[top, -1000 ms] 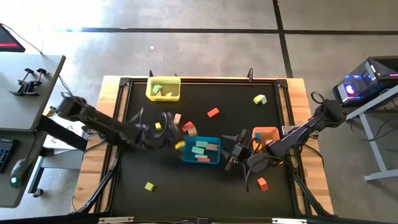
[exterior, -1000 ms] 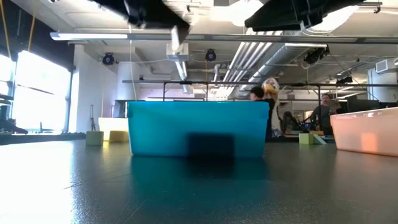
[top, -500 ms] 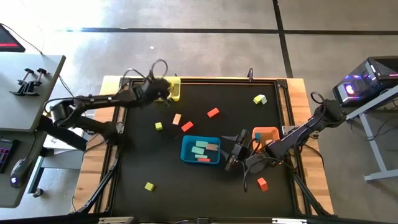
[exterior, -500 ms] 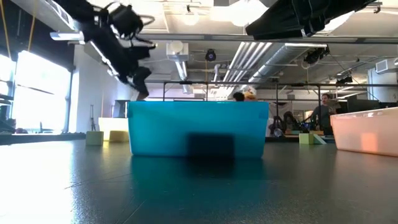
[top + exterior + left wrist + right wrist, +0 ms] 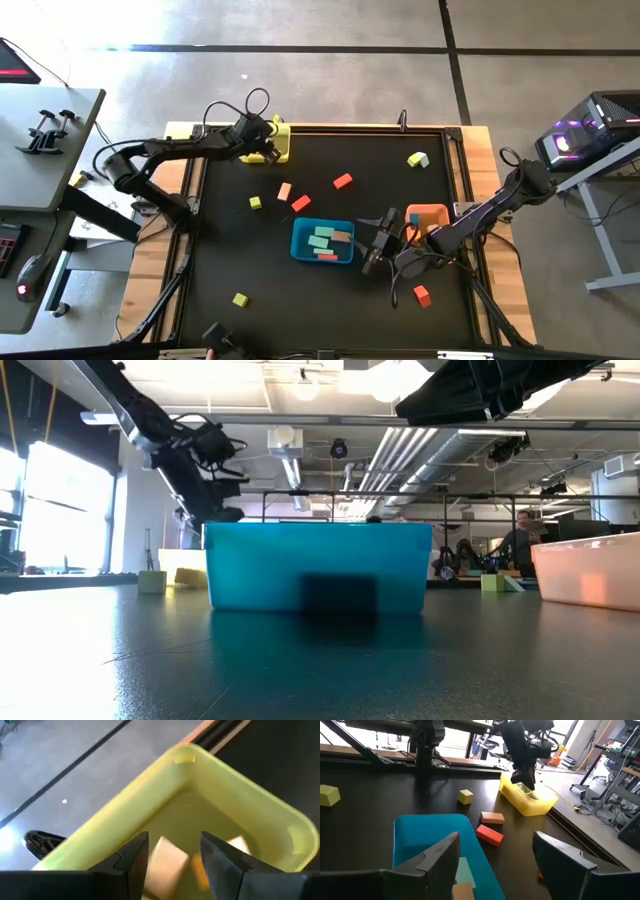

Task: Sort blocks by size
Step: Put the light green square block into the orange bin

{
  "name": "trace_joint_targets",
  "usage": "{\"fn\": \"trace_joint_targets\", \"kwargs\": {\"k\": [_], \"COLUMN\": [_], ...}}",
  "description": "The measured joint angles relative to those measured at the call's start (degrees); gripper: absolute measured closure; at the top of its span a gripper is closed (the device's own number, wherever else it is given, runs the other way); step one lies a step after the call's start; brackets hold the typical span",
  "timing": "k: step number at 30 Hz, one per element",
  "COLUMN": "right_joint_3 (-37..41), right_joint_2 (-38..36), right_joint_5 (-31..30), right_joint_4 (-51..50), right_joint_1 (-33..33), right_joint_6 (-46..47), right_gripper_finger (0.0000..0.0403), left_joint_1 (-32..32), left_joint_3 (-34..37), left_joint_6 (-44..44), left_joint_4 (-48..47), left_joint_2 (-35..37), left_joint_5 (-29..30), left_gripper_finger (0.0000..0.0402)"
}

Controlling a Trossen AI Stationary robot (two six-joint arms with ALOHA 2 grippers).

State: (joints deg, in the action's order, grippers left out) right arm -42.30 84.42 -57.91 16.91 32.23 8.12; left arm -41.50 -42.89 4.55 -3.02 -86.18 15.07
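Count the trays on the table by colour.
Yellow tray: 1
Blue tray: 1
Orange tray: 1
Total: 3

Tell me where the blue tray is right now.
In the high view, the blue tray sits near the table's middle, just left of the right gripper, with the orange tray beyond it.

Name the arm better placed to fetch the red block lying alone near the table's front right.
Right. The right gripper, open, hovers beside the blue tray, close to that red block. The left gripper is far off over the yellow tray.
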Motion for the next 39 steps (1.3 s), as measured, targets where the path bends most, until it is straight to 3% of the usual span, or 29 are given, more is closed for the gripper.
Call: {"fn": "trace_joint_targets", "kwargs": {"k": [5, 9, 16, 25, 30, 39], "right_joint_3": [0.0, 0.0, 0.0, 0.01, 0.0, 0.02], "right_joint_2": [0.0, 0.0, 0.02, 0.02, 0.02, 0.04], "right_joint_5": [0.01, 0.0, 0.05, 1.3, 1.51, 1.53], "right_joint_4": [0.0, -0.05, -3.29, -4.88, -4.9, -4.87], "right_joint_1": [0.0, 0.0, -1.47, -2.97, -3.39, -3.76], "right_joint_6": [0.0, 0.19, 6.73, 10.49, 10.54, 11.41], "right_gripper_finger": [0.0158, 0.0158, 0.0158, 0.0158, 0.0158, 0.0158], "left_joint_1": [-0.13, 0.13, 6.07, 26.5, 36.92, 52.51], "left_joint_3": [0.0, 0.0, 0.86, 17.25, 23.95, 24.64], "left_joint_6": [0.05, -0.03, -4.71, -14.25, -15.92, -14.57], "left_joint_4": [-0.3, -1.96, -7.65, 15.86, 25.82, 26.57], "left_joint_2": [-0.06, 4.0, 15.46, 27.4, 29.21, 29.26], "left_joint_5": [0.01, -0.24, -12.59, -14.5, -7.32, 6.16], "left_gripper_finger": [0.0225, 0.0221, 0.0221, 0.022, 0.022, 0.022]}}
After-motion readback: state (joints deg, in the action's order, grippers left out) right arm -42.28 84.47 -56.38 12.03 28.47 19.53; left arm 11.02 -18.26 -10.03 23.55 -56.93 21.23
